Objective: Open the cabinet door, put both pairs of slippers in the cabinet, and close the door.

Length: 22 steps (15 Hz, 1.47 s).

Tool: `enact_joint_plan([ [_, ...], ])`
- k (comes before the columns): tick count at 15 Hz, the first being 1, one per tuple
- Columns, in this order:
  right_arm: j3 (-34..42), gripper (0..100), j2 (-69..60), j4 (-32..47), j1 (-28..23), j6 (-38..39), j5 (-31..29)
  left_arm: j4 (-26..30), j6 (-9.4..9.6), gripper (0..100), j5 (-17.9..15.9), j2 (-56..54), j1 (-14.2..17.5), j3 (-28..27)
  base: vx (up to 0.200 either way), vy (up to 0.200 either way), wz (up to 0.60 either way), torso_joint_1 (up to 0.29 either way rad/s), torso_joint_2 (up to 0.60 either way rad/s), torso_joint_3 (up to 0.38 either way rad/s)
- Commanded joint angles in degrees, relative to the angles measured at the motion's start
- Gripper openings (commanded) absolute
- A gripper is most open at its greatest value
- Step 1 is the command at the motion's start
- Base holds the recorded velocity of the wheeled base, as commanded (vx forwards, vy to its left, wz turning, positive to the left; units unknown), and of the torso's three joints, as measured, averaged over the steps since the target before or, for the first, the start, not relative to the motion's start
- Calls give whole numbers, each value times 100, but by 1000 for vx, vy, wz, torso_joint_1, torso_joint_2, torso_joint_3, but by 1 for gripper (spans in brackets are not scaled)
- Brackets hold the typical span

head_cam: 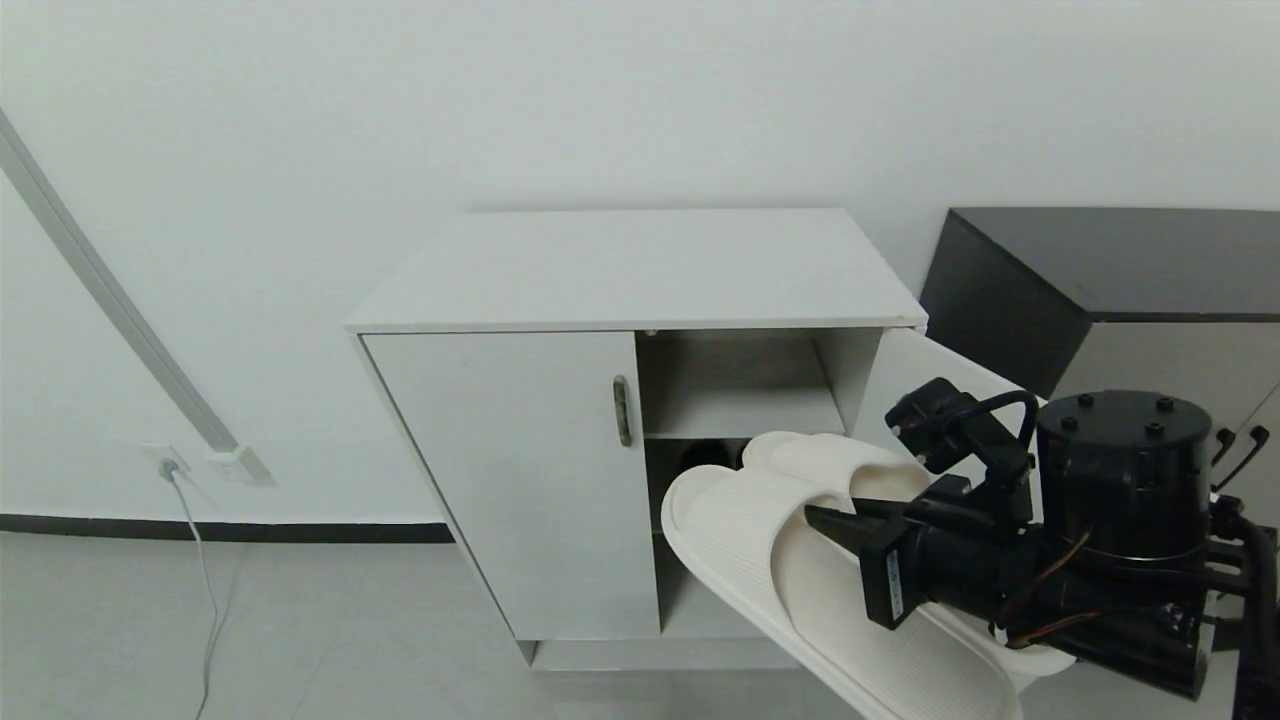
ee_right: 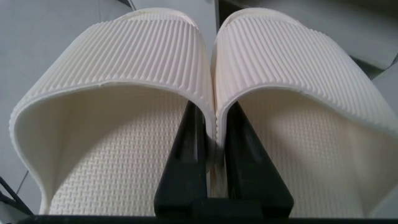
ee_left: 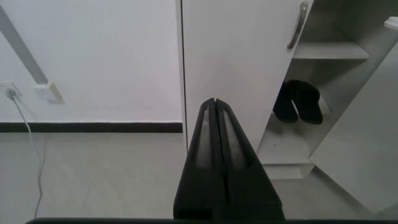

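In front of the open right-hand side of the white wooden cabinet (head_cam: 620, 270), the right tool (head_cam: 828, 520) pinches together the inner walls of the cream ribbed foam slippers (head_cam: 740, 540). Their long axis runs on from the tool, toes toward the opening just beyond. A black pair of slippers (ee_left: 298, 102) lies on a lower shelf. The left tool (ee_left: 215, 107), closed on nothing, faces the shut left door.
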Motion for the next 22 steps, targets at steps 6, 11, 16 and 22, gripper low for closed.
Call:
enact_joint_plan([
  [6,25,0,17,0,12,1,0,3,-2,0,2,7,1,1,0,0,0,-181,511,322],
  [11,25,0,17,0,29,1,0,-5,-2,0,2,7,1,1,0,0,0,-149,475,333],
  [16,69,0,17,0,73,1,0,3,-2,0,2,7,1,1,0,0,0,-91,456,360],
  [22,104,0,8,-9,108,1,-17,3,-10,0,2,7,1,1,0,0,0,-19,382,357],
])
